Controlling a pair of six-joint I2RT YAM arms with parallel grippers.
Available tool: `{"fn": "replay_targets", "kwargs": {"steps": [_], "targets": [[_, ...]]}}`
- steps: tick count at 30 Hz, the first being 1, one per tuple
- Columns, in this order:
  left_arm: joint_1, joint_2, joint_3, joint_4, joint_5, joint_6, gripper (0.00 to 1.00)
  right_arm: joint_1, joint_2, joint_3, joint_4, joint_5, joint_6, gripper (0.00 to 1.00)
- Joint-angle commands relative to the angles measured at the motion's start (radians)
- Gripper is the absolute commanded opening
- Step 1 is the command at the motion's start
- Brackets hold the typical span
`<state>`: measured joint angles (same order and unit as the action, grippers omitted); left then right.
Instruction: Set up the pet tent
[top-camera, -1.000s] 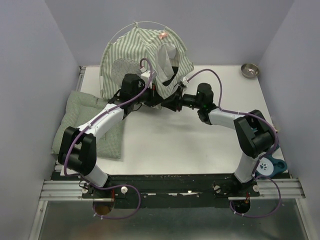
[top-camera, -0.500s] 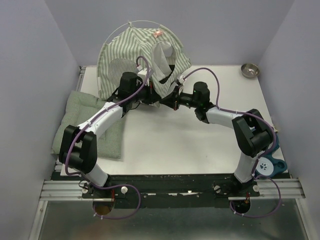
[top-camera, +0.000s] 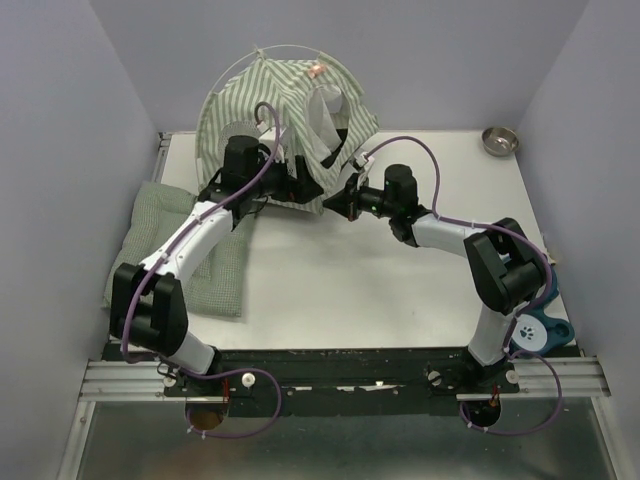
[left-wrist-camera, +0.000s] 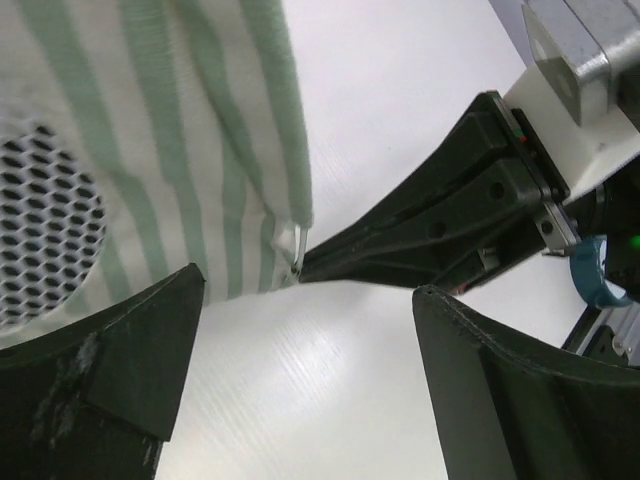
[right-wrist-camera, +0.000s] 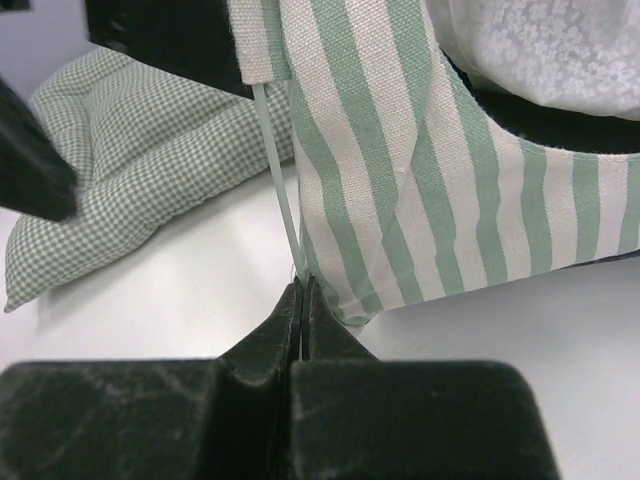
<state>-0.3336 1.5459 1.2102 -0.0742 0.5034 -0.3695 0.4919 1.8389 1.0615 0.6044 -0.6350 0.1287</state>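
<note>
The green-and-white striped fabric pet tent (top-camera: 285, 115) stands domed at upper centre; right tool (right-wrist-camera: 302, 288) pinches a thin whitish pole (right-wrist-camera: 278, 180), seemingly unseated; left tool (left-wrist-camera: 305, 300) gapes wide.

Pet tent (top-camera: 245, 100) on table (top-camera: 330, 290) rear, cushion (top-camera: 160, 215) left of it

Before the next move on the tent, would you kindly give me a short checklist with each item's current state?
1. The right pincer is shut on the pole at its tip: ok.
2. The left pincer is open, gripping nothing: ok.
3. The pet tent stands with its arch up: ok.
4. Pole tip seated at the tent corner: cannot tell.
5. The cushion lies clear of the tent: cannot tell.
</note>
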Motion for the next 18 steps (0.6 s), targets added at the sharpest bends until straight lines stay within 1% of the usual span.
{"fn": "replay_targets", "kwargs": {"steps": [1, 2, 4, 6, 9, 12, 13, 15, 18], "targets": [[0.092, -0.144, -0.007, -0.125, 0.142, 0.051, 0.99, -0.004, -0.026, 0.026, -0.015, 0.078, -0.024, 0.01], [0.119, -0.182, -0.032, -0.095, 0.196, 0.028, 0.97, -0.004, -0.029, 0.026, -0.020, 0.075, -0.027, 0.01], [0.159, -0.239, -0.037, -0.030, 0.227, -0.008, 0.91, -0.004, -0.032, 0.029, -0.034, 0.060, -0.038, 0.01], [0.179, -0.241, 0.030, -0.030, 0.198, -0.034, 0.86, -0.004, -0.035, 0.029, -0.038, 0.049, -0.046, 0.01], [0.203, -0.172, 0.190, -0.087, 0.095, -0.055, 0.80, -0.004, -0.030, 0.040, -0.066, 0.040, -0.052, 0.01], [0.211, -0.071, 0.345, -0.128, -0.046, -0.066, 0.82, -0.004, -0.030, 0.045, -0.084, 0.028, -0.066, 0.01], [0.212, -0.044, 0.380, -0.124, -0.067, -0.077, 0.82, -0.004, -0.029, 0.046, -0.092, 0.021, -0.069, 0.01], [0.214, 0.014, 0.457, -0.108, -0.104, -0.115, 0.83, -0.004, -0.030, 0.049, -0.101, 0.008, -0.070, 0.01], [0.215, 0.077, 0.514, -0.064, -0.100, -0.175, 0.81, -0.004, -0.036, 0.048, -0.109, -0.006, -0.080, 0.01]]}}
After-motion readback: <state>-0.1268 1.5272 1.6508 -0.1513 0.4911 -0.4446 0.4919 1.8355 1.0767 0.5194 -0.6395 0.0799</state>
